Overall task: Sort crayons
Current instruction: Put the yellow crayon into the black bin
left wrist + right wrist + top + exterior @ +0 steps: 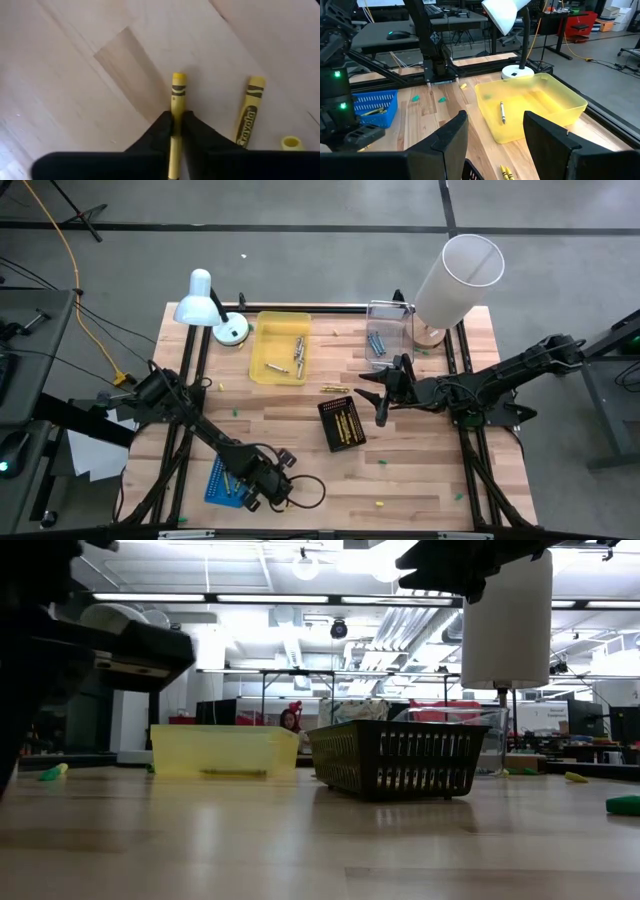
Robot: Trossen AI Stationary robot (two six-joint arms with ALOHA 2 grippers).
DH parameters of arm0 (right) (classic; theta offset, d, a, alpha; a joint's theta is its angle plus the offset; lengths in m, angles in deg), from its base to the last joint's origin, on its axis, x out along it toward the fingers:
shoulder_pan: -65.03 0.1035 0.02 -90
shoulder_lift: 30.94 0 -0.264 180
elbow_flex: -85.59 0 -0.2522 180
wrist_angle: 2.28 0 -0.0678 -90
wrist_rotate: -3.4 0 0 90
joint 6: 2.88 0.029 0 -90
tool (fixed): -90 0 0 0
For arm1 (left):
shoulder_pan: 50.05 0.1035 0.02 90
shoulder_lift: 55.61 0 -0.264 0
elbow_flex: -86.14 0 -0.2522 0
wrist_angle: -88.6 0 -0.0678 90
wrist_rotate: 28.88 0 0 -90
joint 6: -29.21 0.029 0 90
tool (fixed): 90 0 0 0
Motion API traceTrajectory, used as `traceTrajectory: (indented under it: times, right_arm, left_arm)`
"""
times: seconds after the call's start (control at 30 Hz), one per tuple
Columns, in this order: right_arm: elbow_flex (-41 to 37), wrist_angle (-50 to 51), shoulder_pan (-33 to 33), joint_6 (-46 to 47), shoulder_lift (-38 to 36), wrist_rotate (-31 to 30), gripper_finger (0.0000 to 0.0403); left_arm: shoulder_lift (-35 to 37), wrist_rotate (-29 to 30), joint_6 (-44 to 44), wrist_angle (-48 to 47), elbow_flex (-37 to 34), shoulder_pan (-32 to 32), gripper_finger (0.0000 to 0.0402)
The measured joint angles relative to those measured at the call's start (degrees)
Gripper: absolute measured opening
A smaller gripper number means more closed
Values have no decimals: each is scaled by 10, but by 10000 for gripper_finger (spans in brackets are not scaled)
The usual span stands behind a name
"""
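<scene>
Between the left gripper's (176, 131) two dark fingers sits a yellow crayon (176, 105), pinched along its length with its tip poking out ahead over the wooden table (90, 60). Just beside it lies a second yellow crayon (248, 112), flat on the wood and apart from the fingers. From above, this gripper (268, 492) is low at the table's near edge, next to a blue basket (222, 480). Near the middle stands a black basket (341, 423) holding more yellow crayons, with a few loose ones (335, 389) just behind it. Farther back, a yellow tray (279, 347) holds greyish crayons (298, 352), and a clear bin (385, 335) holds more. The right gripper (381, 395) hovers beside the black basket, fingers spread wide and empty. A white lamp (205, 302) stands at the back left.
</scene>
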Motion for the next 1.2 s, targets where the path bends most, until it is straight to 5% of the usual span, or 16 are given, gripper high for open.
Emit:
traceTrajectory:
  times: [0.37,0.73,0.97,1.2]
  right_arm:
    - [0,0,0,0,0,0,185]
    - [0,0,0,0,0,0,185]
    - [0,8,0,0,0,0,185]
    - [0,24,0,0,0,0,185]
  left_arm:
    - [22,34,13,-25,-4,18,1]
    - [239,214,25,-22,-2,67,0]
    - [346,175,88,296,-152,134,0]
    - [333,145,63,701,-362,215,0]
